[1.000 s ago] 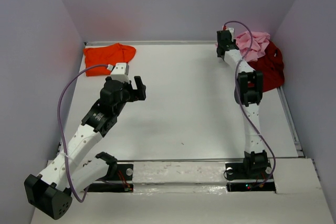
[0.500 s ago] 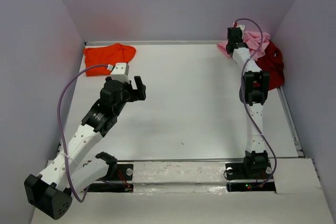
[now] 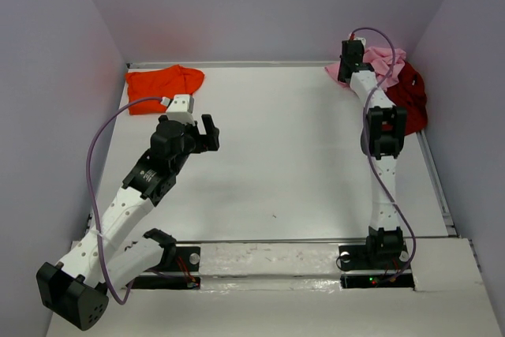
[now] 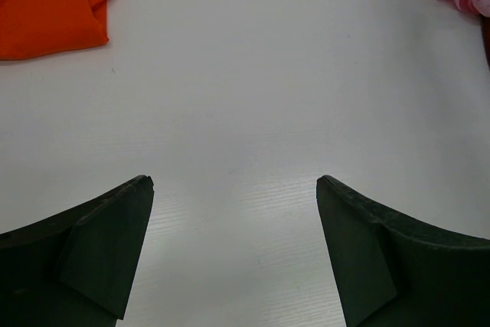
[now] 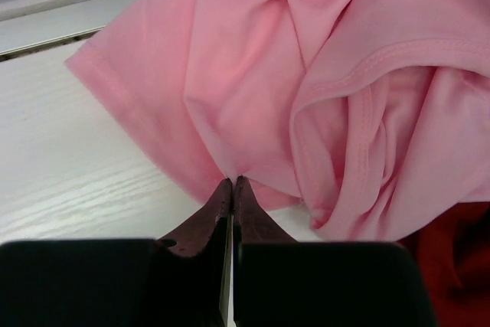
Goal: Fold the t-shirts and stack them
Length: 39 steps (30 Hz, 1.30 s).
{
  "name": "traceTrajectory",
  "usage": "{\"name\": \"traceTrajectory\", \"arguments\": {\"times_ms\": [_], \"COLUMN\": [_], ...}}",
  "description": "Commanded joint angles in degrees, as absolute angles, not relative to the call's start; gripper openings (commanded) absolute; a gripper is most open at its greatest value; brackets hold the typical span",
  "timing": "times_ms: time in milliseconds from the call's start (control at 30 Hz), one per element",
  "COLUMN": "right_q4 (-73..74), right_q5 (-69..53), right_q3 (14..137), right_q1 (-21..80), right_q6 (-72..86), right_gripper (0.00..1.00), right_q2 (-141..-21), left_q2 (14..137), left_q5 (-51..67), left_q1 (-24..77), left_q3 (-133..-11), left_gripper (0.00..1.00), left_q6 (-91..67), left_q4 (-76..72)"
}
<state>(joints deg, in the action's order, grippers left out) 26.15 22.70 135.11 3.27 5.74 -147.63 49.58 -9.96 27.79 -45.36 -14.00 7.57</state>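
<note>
The light pink t-shirt (image 3: 384, 63) lies crumpled in the far right corner, partly over the dark red t-shirt (image 3: 406, 100). My right gripper (image 3: 347, 69) is shut on a pinch of the pink t-shirt (image 5: 306, 82) at its near left edge, and the cloth gathers to a point at the fingertips (image 5: 232, 183). A sliver of dark red t-shirt (image 5: 452, 266) shows at that view's lower right. The bright orange t-shirt (image 3: 162, 84) lies in the far left corner. My left gripper (image 3: 207, 133) hangs open over bare table, with orange cloth (image 4: 53, 1) beyond it.
The white table (image 3: 276, 155) is walled by grey panels on three sides, with a raised rim (image 3: 435, 171) along the right edge. A purple cable (image 3: 99, 155) loops off the left arm. Both arm bases sit at the near edge.
My right gripper has moved right onto the pink t-shirt's edge and shut on it. The left arm has not moved.
</note>
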Motion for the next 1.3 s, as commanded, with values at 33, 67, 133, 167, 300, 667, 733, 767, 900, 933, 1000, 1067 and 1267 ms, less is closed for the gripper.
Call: {"name": "traceTrajectory", "arguments": {"times_ms": [33,67,133,167,300,667,733,767,900,933,1000,1067,1267], "right_q4": [25.84,25.06,24.0,23.21,23.03,27.76,28.74,28.83,29.7,29.71,30.58,30.59,30.76], "right_q5": [16.79,16.35,15.39,12.86,8.09,-0.5,-5.69,-10.24,-20.38,-21.61,-24.42,-25.4,-9.99], "right_q3": [130.88,129.65,125.71,124.47,119.98,112.5,112.76,112.76,118.8,118.83,124.44,126.82,117.54], "right_q1": [4.92,5.62,6.94,6.94,9.4,23.11,23.73,23.73,24.95,24.96,25.48,25.49,25.49], "right_q6": [8.79,8.79,8.96,10.27,12.57,13.0,14.93,15.72,19.24,19.68,21.35,22.14,20.83], "right_gripper": [0.0,0.0,0.0,0.0,0.0,0.0,0.0,0.0,0.0,0.0,0.0,0.0,0.0], "right_q2": [-131.42,-128.87,-121.17,-118.59,-107.33,-84.74,-82.45,-81.75,-81.3,-81.65,-82.35,-82.7,-79.47], "left_q2": [47.81,47.2,46.41,46.32,45.97,46.84,46.85,46.85,45.62,45.09,44.3,43.95,44.65], "left_q5": [-10.46,-10.55,-11.16,-11.51,-11.25,-13.09,-13.88,-15.1,-19.15,-19.94,-21.7,-22.23,-22.67], "left_q1": [28.04,28.12,28.12,28.12,28.12,28.12,28.04,28.12,28.04,28.12,28.04,28.04,28.04], "left_q3": [-45.53,-45.53,-45.35,-45.35,-45.35,-45.35,-45.26,-45.26,-45.44,-45.44,-45.27,-45.09,-45.35], "left_gripper": [0.97,0.97,0.97,0.97,0.97,0.97,0.97,0.97,0.97,0.97,0.97,0.97,0.97], "left_q6": [-13.54,-13.54,-13.54,-13.45,-13.54,-13.45,-13.54,-13.54,-13.8,-13.89,-13.97,-13.97,-13.97], "left_q4": [6.06,6.06,6.06,6.06,6.06,6.33,6.59,6.59,7.21,7.21,7.03,7.03,7.56]}}
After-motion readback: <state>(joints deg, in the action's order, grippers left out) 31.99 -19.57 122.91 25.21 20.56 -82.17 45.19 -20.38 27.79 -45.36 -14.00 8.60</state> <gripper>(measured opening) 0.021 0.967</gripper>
